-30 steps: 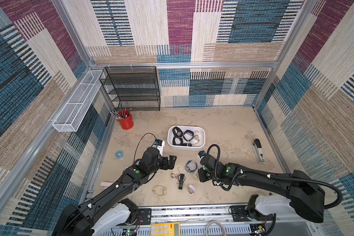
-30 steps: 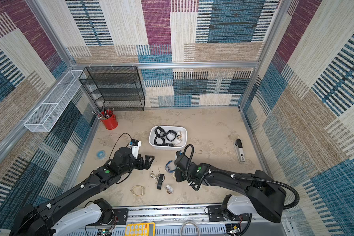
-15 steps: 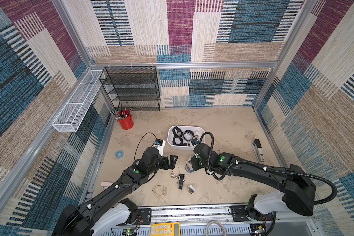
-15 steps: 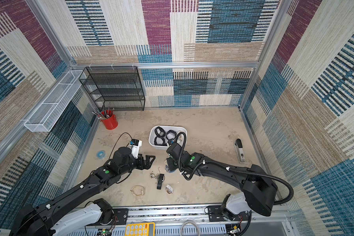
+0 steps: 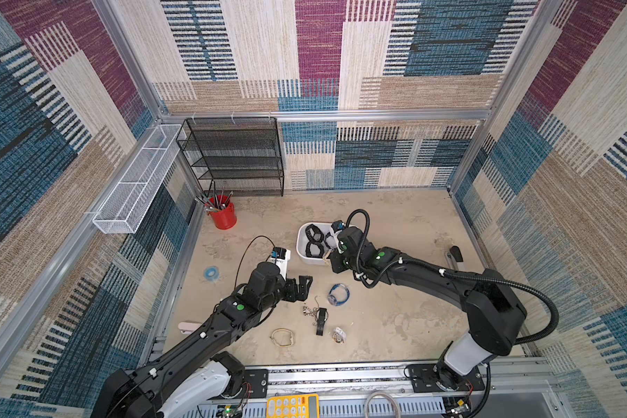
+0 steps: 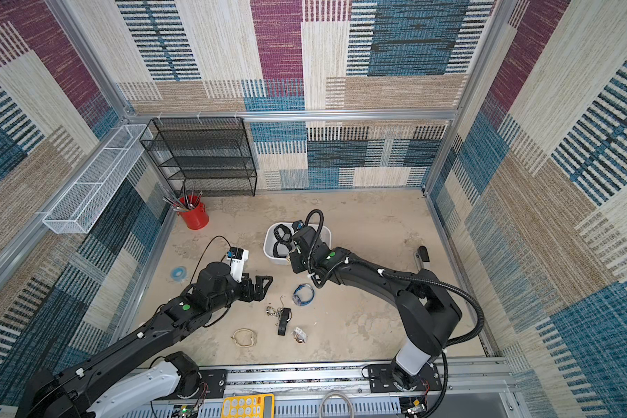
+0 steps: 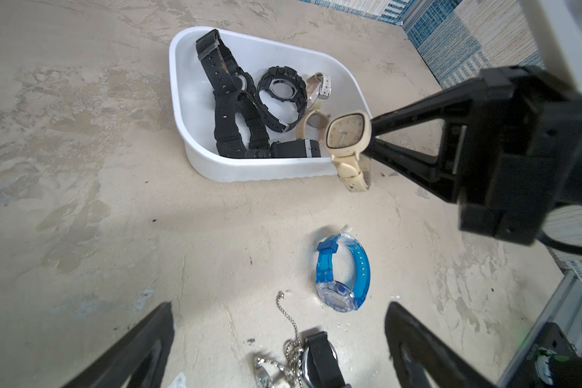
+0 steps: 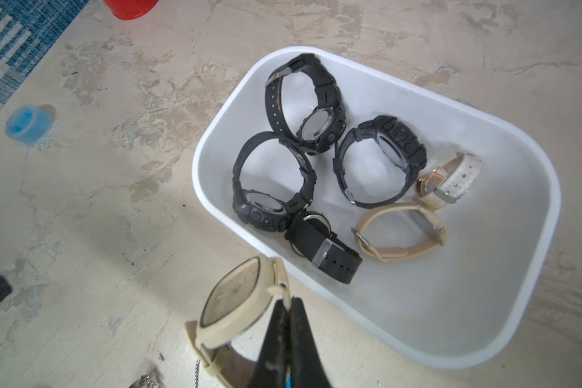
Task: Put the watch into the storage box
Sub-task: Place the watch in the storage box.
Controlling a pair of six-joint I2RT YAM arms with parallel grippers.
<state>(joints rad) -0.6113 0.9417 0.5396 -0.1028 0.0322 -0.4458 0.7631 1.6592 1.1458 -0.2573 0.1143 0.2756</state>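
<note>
The right gripper (image 8: 288, 302) has travelled from the table's (image 8: 115, 201) front to the storage box (image 8: 417, 349). It is closed tight on the cream watch (image 8: 236, 302), just by the rim at one corner. Six watches (image 8: 303, 111) lie inside, a black-strapped watch (image 8: 323, 248) nearest. The left gripper (image 7: 279, 307) stands wide open near the blue watch (image 7: 343, 272).

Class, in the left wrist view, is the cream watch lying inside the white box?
No: the shut right tool holds the cream watch up, near the box.

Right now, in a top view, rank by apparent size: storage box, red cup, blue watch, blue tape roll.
Largest first:
storage box, partly hidden
red cup
blue watch
blue tape roll, clearly smaller
</note>
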